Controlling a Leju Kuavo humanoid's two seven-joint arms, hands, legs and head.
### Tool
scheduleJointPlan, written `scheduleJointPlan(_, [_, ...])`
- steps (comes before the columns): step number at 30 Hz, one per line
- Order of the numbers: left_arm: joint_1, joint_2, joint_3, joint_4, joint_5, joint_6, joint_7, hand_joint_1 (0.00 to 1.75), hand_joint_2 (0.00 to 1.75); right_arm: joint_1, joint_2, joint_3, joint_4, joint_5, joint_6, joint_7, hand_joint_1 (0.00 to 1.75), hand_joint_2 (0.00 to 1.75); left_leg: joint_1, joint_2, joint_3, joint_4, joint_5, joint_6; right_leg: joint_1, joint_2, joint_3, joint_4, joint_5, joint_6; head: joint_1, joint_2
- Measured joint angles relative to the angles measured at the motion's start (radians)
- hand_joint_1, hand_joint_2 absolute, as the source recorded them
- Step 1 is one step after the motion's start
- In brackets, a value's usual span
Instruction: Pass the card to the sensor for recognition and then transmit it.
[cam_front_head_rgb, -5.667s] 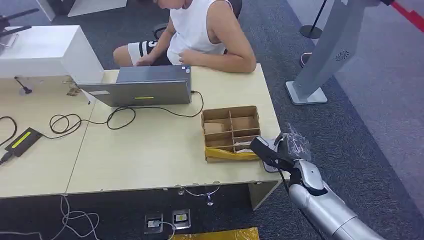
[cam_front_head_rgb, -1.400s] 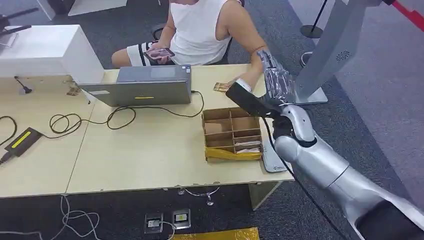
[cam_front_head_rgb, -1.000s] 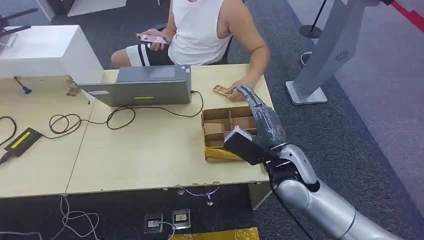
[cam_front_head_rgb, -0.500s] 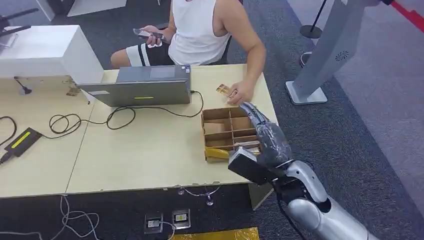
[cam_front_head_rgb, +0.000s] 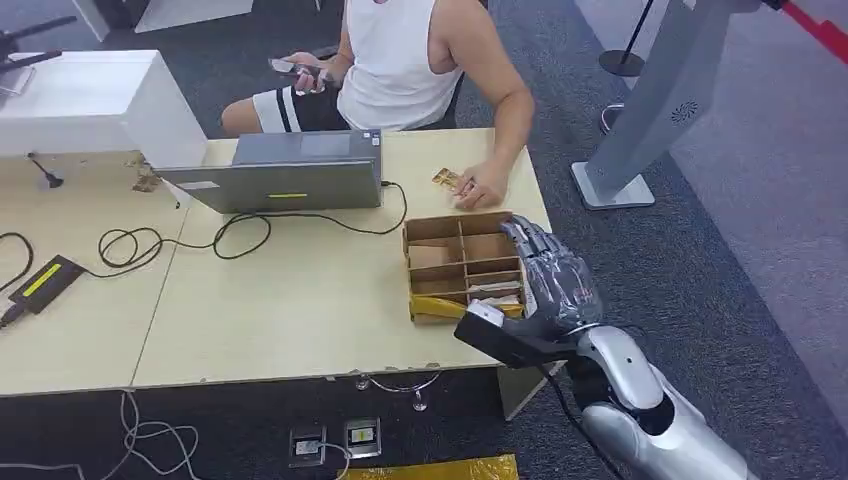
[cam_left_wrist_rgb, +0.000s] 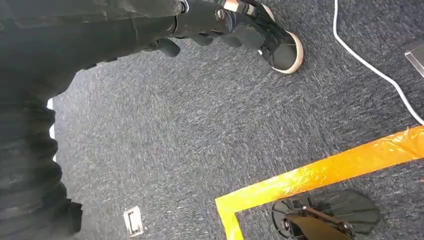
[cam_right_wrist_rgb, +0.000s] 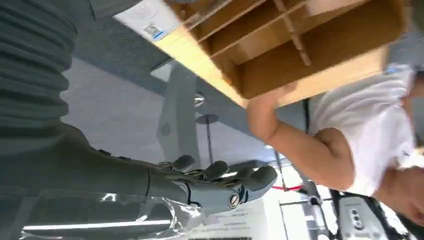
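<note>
The right robot hand (cam_front_head_rgb: 556, 282) is held empty, fingers spread, just beside the divided cardboard box (cam_front_head_rgb: 462, 262). Beyond it, the card (cam_front_head_rgb: 446, 180) is touched by a person's hand (cam_front_head_rgb: 480, 187) on the bench (cam_front_head_rgb: 300, 300). The left robot hand is open and empty.

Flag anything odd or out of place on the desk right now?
The divided cardboard box has loose yellow tape sagging along its near edge. Black cables sprawl in loops across the desk. The card lies under the person's hand; the right hand is empty.
</note>
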Motion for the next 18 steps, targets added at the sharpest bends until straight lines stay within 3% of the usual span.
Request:
scheduleJointPlan(4, [-0.009, 0.000, 0.000, -0.003, -0.011, -0.005, 0.016, 0.00, 1.75, -0.009, -0.008, -0.001, 0.053, 0.116, 0.061, 0.046, 0.00, 1.75, 0.000, 0.000, 0.000, 0.000, 0.000, 0.000, 0.000, 0.000, 0.000, 0.000, 0.000, 0.000, 0.000, 0.000])
scheduleJointPlan(18, [-0.013, 0.000, 0.000, -0.009, -0.006, -0.002, 0.017, 0.00, 1.75, -0.034, 0.002, 0.003, 0.150, 0.128, 0.058, 0.029, 0.00, 1.75, 0.000, -0.001, -0.001, 0.000, 0.000, 0.000, 0.000, -0.001, 0.000, 0.000, 0.000, 0.000, 0.000, 0.000])
